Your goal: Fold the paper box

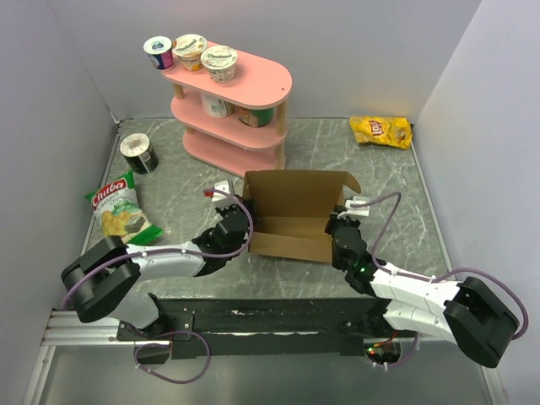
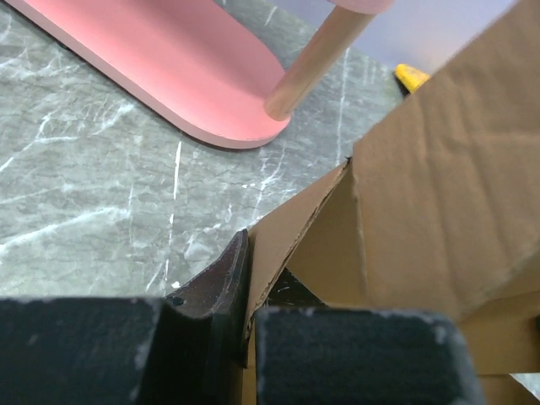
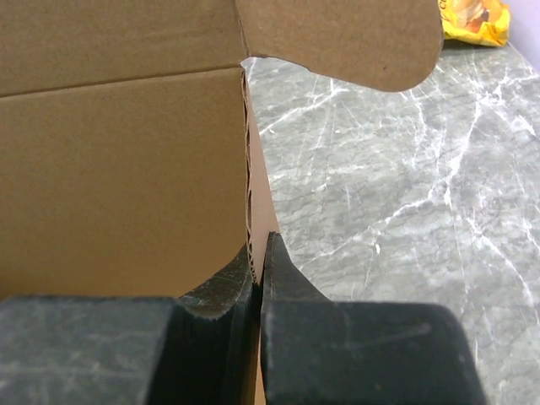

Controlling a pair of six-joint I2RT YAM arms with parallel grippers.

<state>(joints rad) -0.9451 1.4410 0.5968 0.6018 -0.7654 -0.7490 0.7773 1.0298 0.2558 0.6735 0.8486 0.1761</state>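
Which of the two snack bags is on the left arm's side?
The green-and-white plastic snack bag, lying at the table's left edge. The yellow plastic snack bag lies at the far right instead.

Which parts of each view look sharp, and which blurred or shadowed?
Top view: even light, sharp, only faint shadows around the box. Left wrist: close fingers blurred, table crisp. Right wrist: fingers soft, box grain clear.

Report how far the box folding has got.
Done: the paper box already stands with its front and side walls up. In hand: the left gripper and right gripper each pinch one end of it. Left: the lid stands open, its rounded tab untucked.
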